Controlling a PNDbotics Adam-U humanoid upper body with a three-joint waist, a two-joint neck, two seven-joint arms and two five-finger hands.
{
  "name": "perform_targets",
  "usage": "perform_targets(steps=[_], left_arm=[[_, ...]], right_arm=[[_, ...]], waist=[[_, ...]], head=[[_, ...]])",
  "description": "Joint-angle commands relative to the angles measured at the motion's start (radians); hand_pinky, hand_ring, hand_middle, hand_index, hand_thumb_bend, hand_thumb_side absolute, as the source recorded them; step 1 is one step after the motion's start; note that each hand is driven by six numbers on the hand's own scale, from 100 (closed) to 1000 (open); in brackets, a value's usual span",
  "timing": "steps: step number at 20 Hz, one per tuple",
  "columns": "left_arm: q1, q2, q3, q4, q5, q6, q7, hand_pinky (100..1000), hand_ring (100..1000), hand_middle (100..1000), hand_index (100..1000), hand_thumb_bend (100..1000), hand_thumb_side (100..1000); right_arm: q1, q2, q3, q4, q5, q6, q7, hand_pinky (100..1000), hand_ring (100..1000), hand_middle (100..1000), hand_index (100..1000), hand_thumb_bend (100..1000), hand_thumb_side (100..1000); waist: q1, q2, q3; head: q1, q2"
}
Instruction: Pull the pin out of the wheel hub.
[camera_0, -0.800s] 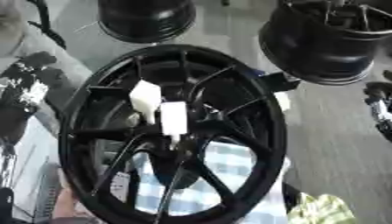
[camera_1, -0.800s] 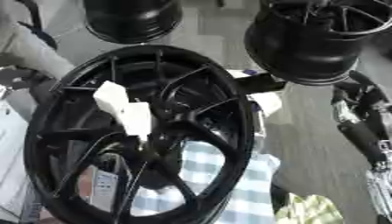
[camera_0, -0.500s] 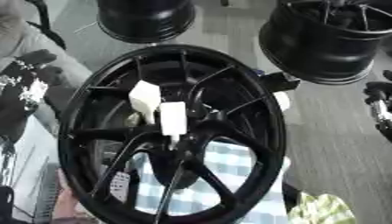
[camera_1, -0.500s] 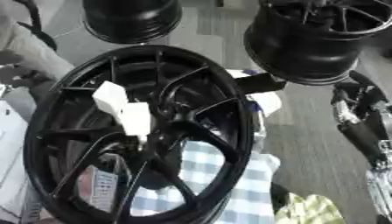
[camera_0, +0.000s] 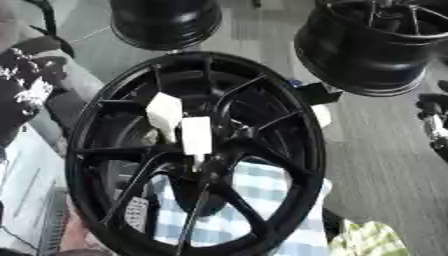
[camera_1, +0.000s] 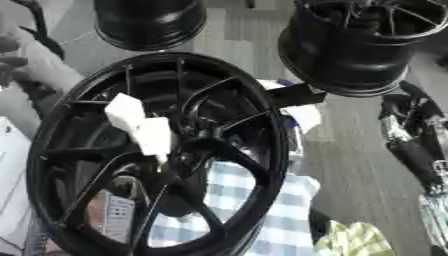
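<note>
A large black spoked wheel hub (camera_0: 243, 146) stands tilted in the middle of both views. Two white blocks sit at its centre: one on the upper left (camera_0: 164, 111), one just below and to the right (camera_0: 196, 135). I cannot tell which part is the pin. My left hand (camera_0: 31, 82) shows as a dark, white-flecked shape at the left edge, apart from the rim. My right hand (camera_1: 404, 111) and its black and silver arm hang at the right edge, clear of the wheel. Neither hand touches the hub.
Two more black wheels stand behind, one at the top left (camera_0: 166, 22) and one at the top right (camera_0: 376, 45). A blue checked cloth (camera_0: 262, 200) lies under the hub and a yellow-green cloth (camera_0: 372, 242) lies at the bottom right. A person's hand (camera_0: 74, 235) is at the lower left rim.
My left hand has shifted slightly upward at the left edge. The wheel, the white blocks and my right arm stay where they were.
</note>
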Motion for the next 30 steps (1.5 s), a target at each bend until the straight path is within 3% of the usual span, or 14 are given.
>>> perform_targets(steps=[1, 6, 11, 20, 30], left_arm=[[-0.059, 0.16, -0.052, -0.015, -0.024, -0.084, -0.055, 823, 856, 854, 904, 451, 493], [-0.193, 0.354, -0.185, 0.036, -0.082, -0.217, -0.141, 833, 864, 859, 907, 568, 519], [-0.342, 0.44, -0.34, 0.081, -0.145, -0.307, -0.234, 836, 865, 854, 908, 691, 503], [-0.52, 0.34, -0.525, 0.251, -0.205, -0.416, -0.445, 832, 864, 840, 897, 683, 468], [-0.582, 0.227, -0.582, 0.403, -0.222, -0.456, -0.575, 815, 830, 800, 873, 618, 455]], right_arm=[[-0.004, -0.027, -0.002, -0.013, -0.002, -0.001, 0.005, 797, 811, 745, 937, 100, 455], [-0.001, -0.033, 0.005, -0.011, -0.002, -0.001, 0.012, 797, 811, 745, 937, 100, 456], [0.003, -0.042, 0.011, -0.007, -0.003, -0.002, 0.019, 797, 811, 745, 937, 100, 456], [0.011, -0.047, 0.015, -0.003, -0.005, -0.002, 0.026, 797, 812, 745, 937, 100, 457], [0.012, -0.044, 0.016, -0.001, -0.006, -0.003, 0.027, 798, 812, 745, 937, 100, 458]], waist=[[0.006, -0.017, -0.004], [0.017, -0.025, -0.017], [0.027, -0.035, -0.031], [0.037, -0.044, -0.03], [0.035, -0.047, -0.031]], head=[[0.006, 0.005], [0.013, 0.006], [0.024, 0.006], [0.028, 0.006], [0.028, 0.006]])
